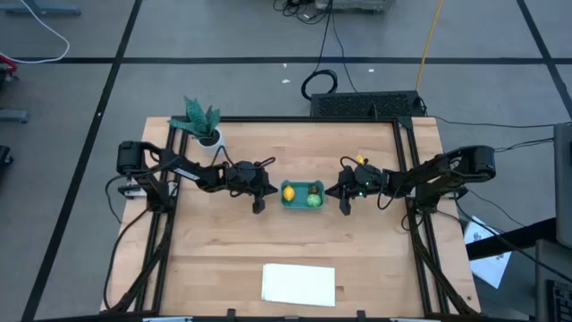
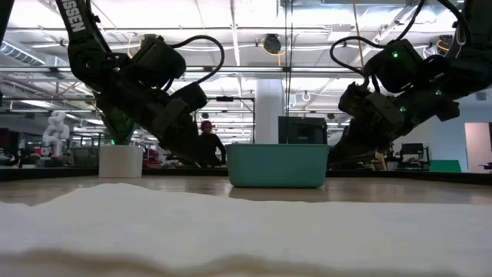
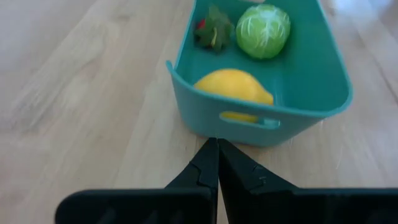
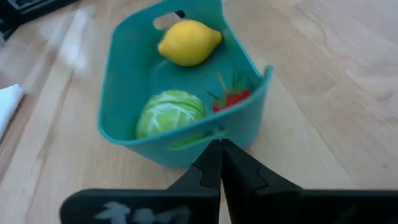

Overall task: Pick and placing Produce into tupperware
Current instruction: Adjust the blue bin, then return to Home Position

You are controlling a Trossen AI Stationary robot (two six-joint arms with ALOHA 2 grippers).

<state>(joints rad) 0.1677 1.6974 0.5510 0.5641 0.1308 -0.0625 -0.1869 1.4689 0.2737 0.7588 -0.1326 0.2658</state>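
Tupperware is sitting right between my two sets of fingertips, holding the lemon, green cabbage and little red one. My left gripper and right gripper are both pinching closed on nothing, just beside its ends. Potted plant is standing behind my left arm, white sheet lying well away.

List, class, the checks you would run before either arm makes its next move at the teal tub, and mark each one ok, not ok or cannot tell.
1. Lemon inside the teal tub: ok.
2. Green cabbage inside the tub: ok.
3. Small red piece inside the tub: ok.
4. Left gripper shut and empty, just outside one end of the tub: ok.
5. Right gripper shut and empty, just outside the opposite end: ok.
6. Tub upright on the table, clear of the potted plant and white sheet: ok.
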